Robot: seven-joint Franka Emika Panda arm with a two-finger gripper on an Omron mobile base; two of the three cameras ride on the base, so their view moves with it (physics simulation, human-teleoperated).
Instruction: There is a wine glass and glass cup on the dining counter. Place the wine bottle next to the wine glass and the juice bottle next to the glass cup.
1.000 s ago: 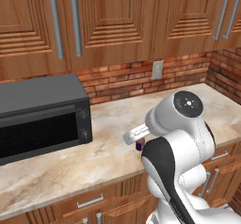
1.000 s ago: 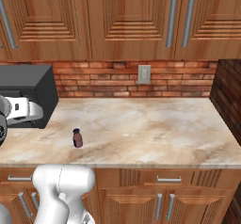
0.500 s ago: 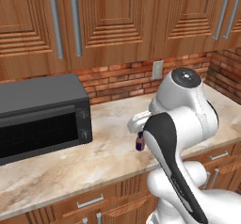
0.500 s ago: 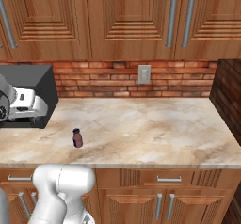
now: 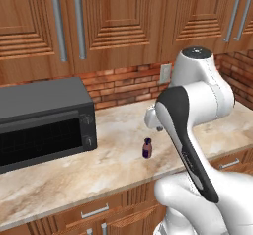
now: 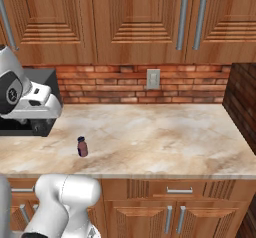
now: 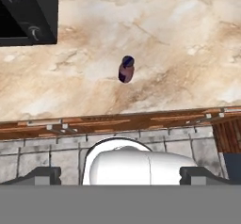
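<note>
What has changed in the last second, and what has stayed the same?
The arm has swung: in the left base view its upper joint moved up and right, uncovering the juice bottle; in the right base view its hand end drifted slightly right. Nothing was grasped or released. The juice bottle stayed upright on the counter, right of the microwave.

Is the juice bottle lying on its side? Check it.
No: the juice bottle stands upright on the counter, cap up, in the right base view.

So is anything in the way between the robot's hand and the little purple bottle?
Nothing visible is. The juice bottle stands alone on bare marbled counter, and the hand view looks straight down on it. The black microwave sits well off to one side, apart from the bottle.
</note>
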